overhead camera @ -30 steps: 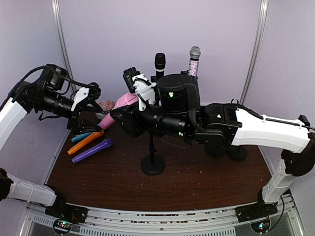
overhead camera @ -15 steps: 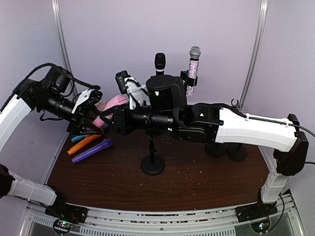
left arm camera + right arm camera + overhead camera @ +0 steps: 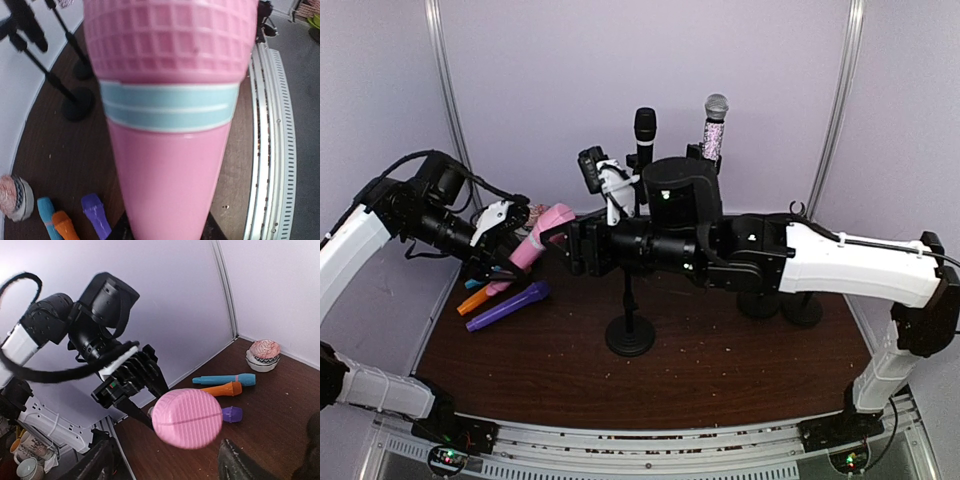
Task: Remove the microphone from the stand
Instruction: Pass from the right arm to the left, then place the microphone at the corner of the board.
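Pink microphone is hanging tilted in the air at about 10 o'clock from the stand base, apart from it, and your left tool is clenching its handle, the head pointing toward 2 o'clock. Your right tool is hovering released, fingers spread wide, just beside that head. A purple microphone is lying on the table at 9 o'clock of the stand.

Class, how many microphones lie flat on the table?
3, side by side at the table's left: blue plastic microphone, orange plastic microphone, purple plastic microphone. The arms may hide more.
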Controlling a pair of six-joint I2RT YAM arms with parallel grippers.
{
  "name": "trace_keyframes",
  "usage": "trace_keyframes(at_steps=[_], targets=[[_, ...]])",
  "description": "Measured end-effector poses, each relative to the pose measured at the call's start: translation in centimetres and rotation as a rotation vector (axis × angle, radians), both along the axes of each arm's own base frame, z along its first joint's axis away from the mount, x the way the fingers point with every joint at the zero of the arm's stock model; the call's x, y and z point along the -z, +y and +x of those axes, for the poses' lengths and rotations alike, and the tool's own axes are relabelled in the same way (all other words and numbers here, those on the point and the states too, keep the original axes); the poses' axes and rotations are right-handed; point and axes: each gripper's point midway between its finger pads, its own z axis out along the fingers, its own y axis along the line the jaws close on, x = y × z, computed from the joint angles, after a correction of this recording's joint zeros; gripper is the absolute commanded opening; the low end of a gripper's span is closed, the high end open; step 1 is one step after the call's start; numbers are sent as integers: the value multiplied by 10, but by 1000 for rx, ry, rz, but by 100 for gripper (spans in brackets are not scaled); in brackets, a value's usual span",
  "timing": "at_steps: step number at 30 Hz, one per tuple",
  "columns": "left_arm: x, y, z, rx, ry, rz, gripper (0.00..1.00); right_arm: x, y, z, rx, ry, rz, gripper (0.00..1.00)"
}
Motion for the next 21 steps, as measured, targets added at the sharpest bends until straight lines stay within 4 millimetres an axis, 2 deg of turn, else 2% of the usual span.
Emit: trace_keyframes(at_steps=[1, 2, 6, 9, 11, 13, 16, 19, 21], targets=[[7, 7, 4, -31, 10, 16, 0, -3, -7, -1, 8, -3, 2, 96], [16, 15, 10, -67, 22, 33, 0, -9, -16, -3, 19, -18, 7, 100], [59, 50, 30, -205, 71, 127, 0, -50, -64, -11, 78, -74, 74, 100], [97, 65, 34, -253, 114, 206, 0, -81, -106, -14, 150, -105, 141, 100], [124, 72, 35, -271, 141, 259, 0, -96, -137, -13, 219, -103, 193, 100], [148, 80, 36, -292, 162, 313, 0, -101, -161, -10, 269, -99, 226, 100], [183, 94, 46, -332, 175, 410, 0, -84, -189, -8, 304, -87, 244, 98], [215, 108, 56, -365, 192, 511, 0, -42, -204, 8, 364, -6, 184, 93], [233, 115, 62, -382, 209, 566, 0, -11, -204, 18, 394, 54, 139, 90]])
